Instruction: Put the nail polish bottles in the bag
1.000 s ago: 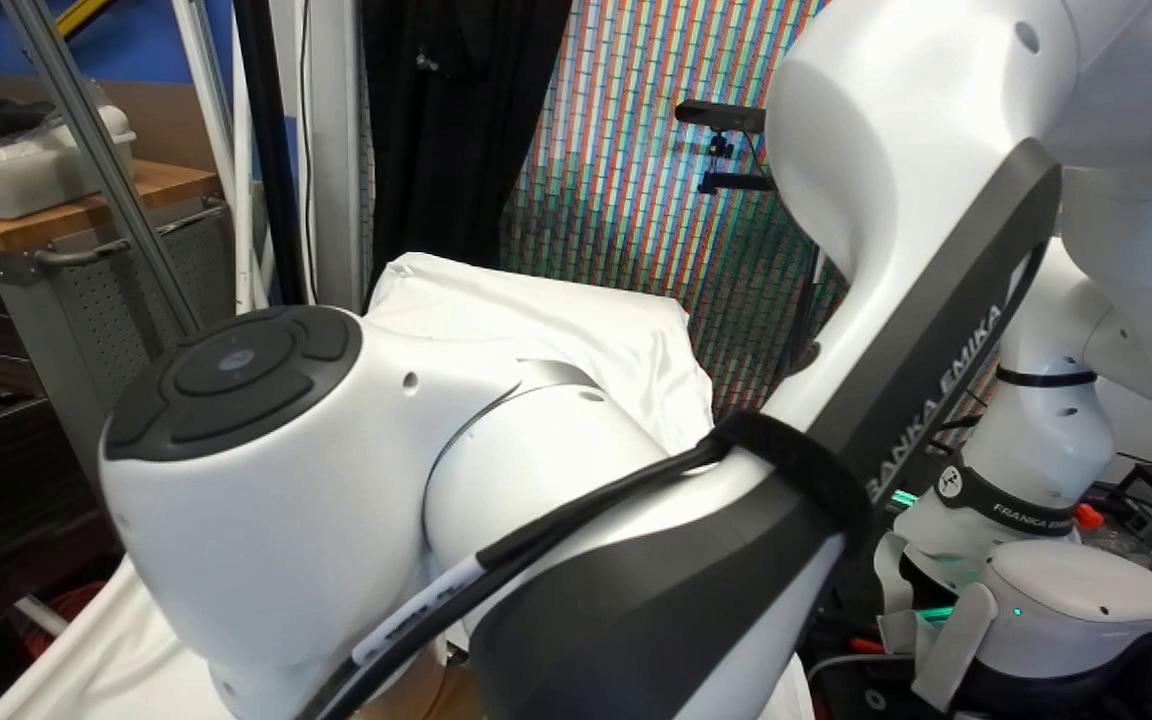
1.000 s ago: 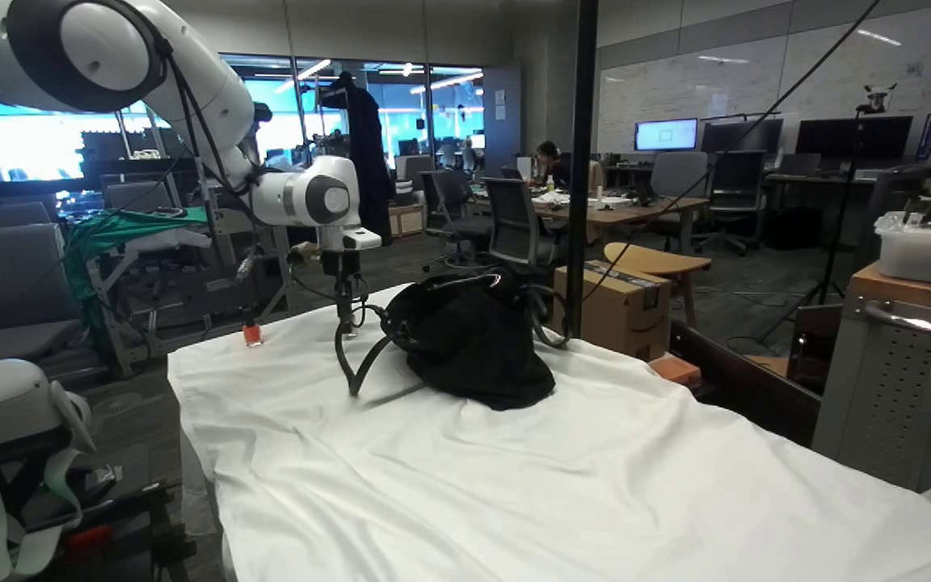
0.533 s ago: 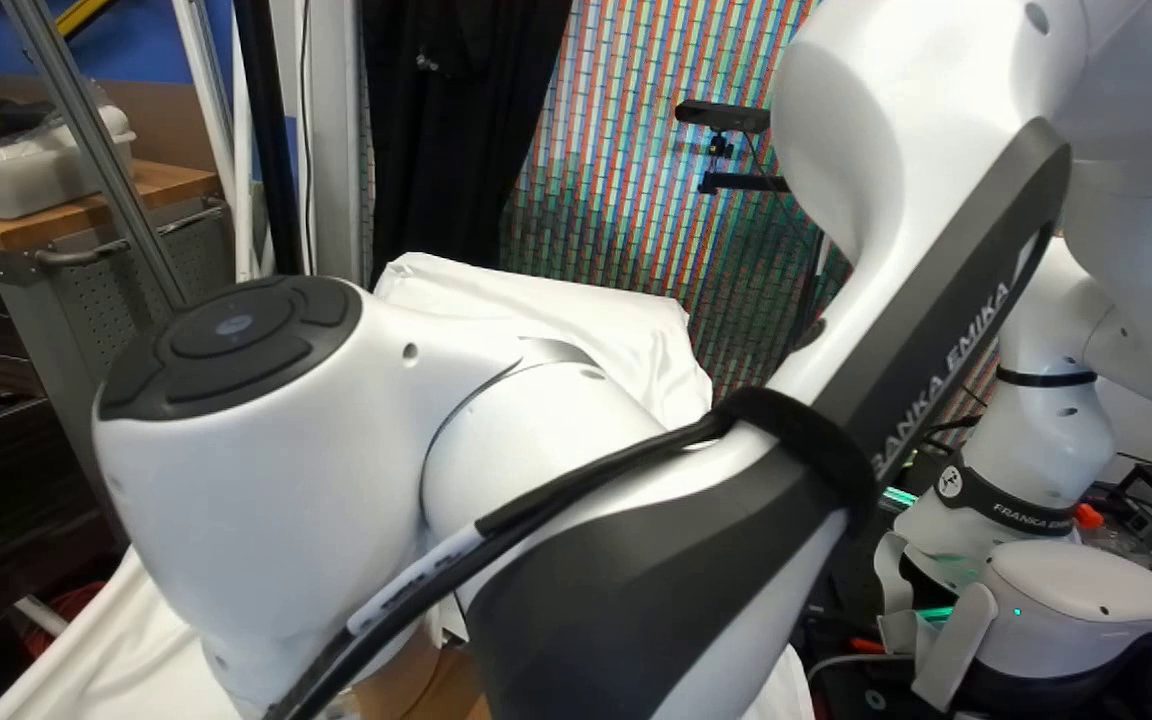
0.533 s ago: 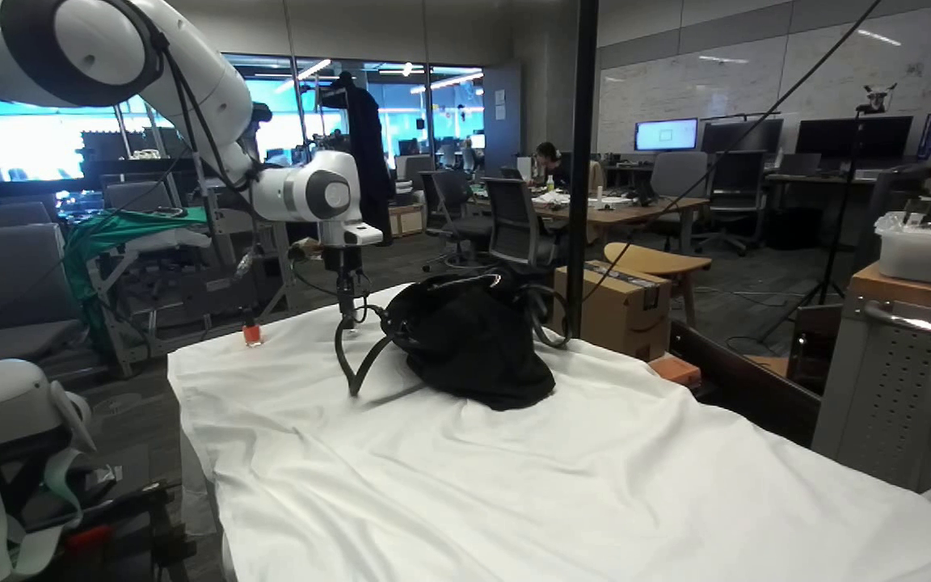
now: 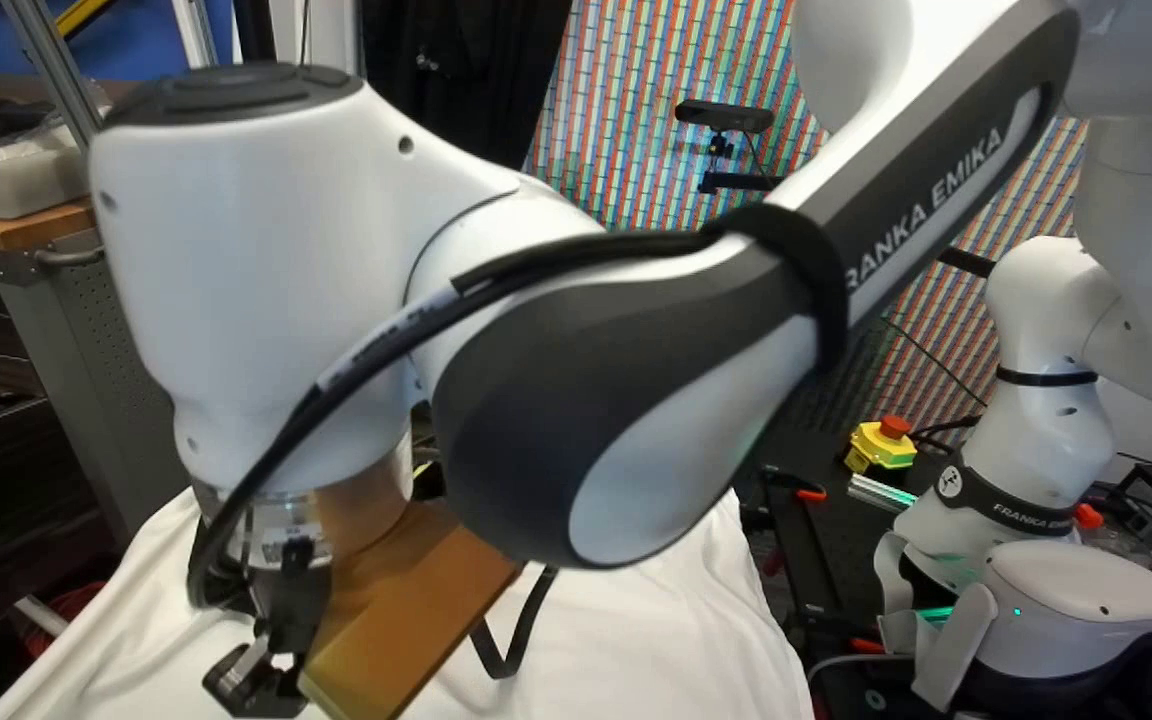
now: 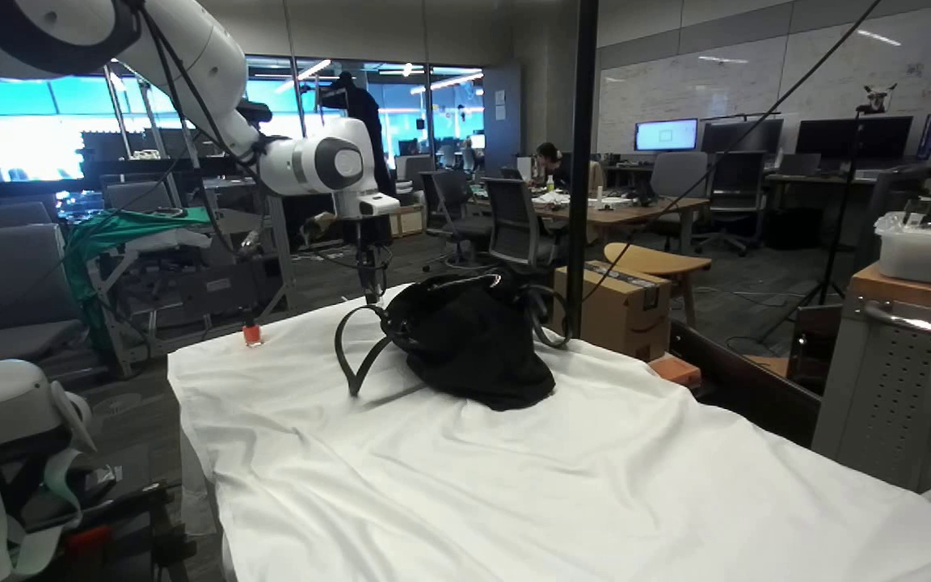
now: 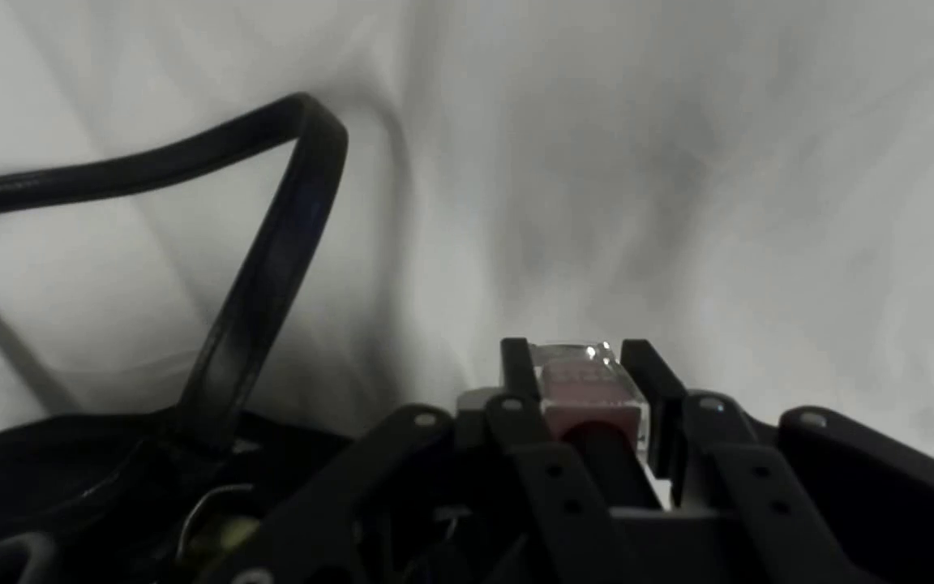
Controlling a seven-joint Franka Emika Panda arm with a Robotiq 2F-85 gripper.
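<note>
You are in an office-like lab: around you are monitors [image 6: 666,134], desk chairs [image 6: 510,212], a drawer cabinet [image 5: 86,340], an emergency-stop button [image 5: 882,446] and perhaps a whiteboard [image 6: 764,81]

A creased white cloth [image 6: 595,469] covers the worktop [image 6: 304,453] and hangs over its left edge in an exterior view. There, an upright black pole [image 6: 584,145] and a brown cardboard box [image 6: 627,319] stand beyond the right edge, toward the far corner, a tan wooden seat [image 6: 663,260] behind the box. Nearer along that edge, a wood-topped grey cart of perforated metal [image 6: 874,388] bears a white plastic tub [image 6: 918,255]. A draped green fabric [image 6: 130,230] and a padded grey chair [image 6: 17,271] are beyond the far-left corner.
</note>
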